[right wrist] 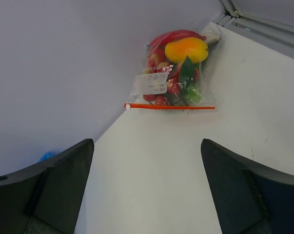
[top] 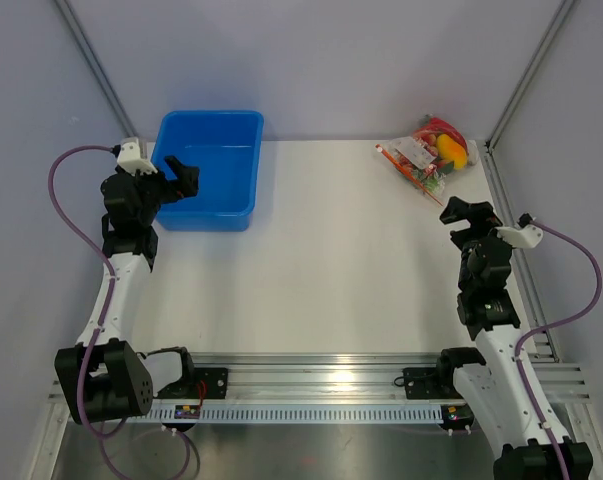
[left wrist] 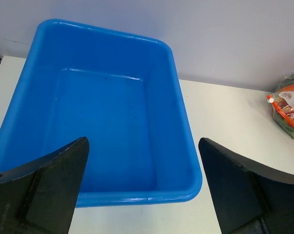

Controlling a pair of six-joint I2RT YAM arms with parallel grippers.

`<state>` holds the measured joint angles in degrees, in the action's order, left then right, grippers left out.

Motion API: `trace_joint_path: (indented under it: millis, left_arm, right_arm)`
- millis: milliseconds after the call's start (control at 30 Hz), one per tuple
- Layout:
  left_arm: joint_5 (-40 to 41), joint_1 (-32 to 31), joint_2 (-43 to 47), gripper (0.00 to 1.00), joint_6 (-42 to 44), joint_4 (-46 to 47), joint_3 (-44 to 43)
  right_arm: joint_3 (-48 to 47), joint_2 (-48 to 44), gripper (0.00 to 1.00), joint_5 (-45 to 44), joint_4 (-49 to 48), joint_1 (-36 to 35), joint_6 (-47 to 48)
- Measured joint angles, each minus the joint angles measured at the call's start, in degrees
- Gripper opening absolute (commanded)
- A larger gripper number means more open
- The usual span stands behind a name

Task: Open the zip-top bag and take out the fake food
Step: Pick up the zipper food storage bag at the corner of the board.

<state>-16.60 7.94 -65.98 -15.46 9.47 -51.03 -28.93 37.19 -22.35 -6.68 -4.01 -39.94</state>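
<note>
at the far left the left gripper point(top: 181, 172) hangs over the near-left rim of the blue tub point(top: 221, 170), its jaws spread wide with nothing between them; the wrist view looks at a slant across the tub's bare floor. the white table point(top: 351, 260) separates this arm from the work. the zip-top bag point(right wrist: 173, 83) lies well apart from the tub in the far right corner, close against the back wall and the frame rail, not yet opened, with the fake food point(right wrist: 186, 48) packed inside it: a yellow-orange pepper on top, red and green pieces below. its orange-red zip strip point(right wrist: 170, 106) is the edge nearest the right gripper point(top: 468, 212), which hovers just short of the bag with its fingers fully apart, holding nothing. the risks look plain from here. the plastic is thin and crinkly, so a pinch at the strip may catch both lips together or slide off, and a pull would then drag the whole bag instead of parting the seal. the corner leaves little room, so a finger may jam against the wall. the left arm has a long reach across, and a late or loose second grip could let the toys spill and roll.
</note>
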Motion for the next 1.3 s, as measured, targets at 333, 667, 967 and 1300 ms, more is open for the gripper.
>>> trace_joint_path:
  millis: [333, 667, 967, 1300]
  left_arm:
    - [-0.02, 0.00, 1.22, 0.99, -0.55, 2.89, 1.88]
    - [-0.04, 0.00, 1.53, 0.99, -2.19, 8.50, 5.86]
    - [-0.02, 0.00, 3.37, 0.99, -2.60, 11.34, 7.56]
    - [-0.02, 0.00, 3.28, 0.99, -2.64, 11.72, 7.56]
  right_arm:
    - [-3.48, 19.71, 1.00, 3.08, -6.60, 0.00, -7.69]
    - [-9.16, 47.58, 0.91, 5.97, -22.86, -0.02, -18.86]
    - [-22.64, 70.12, 0.86, 11.37, -37.00, 0.00, -25.18]
    - [-39.43, 85.37, 0.82, 10.56, -37.57, -0.61, -28.57]
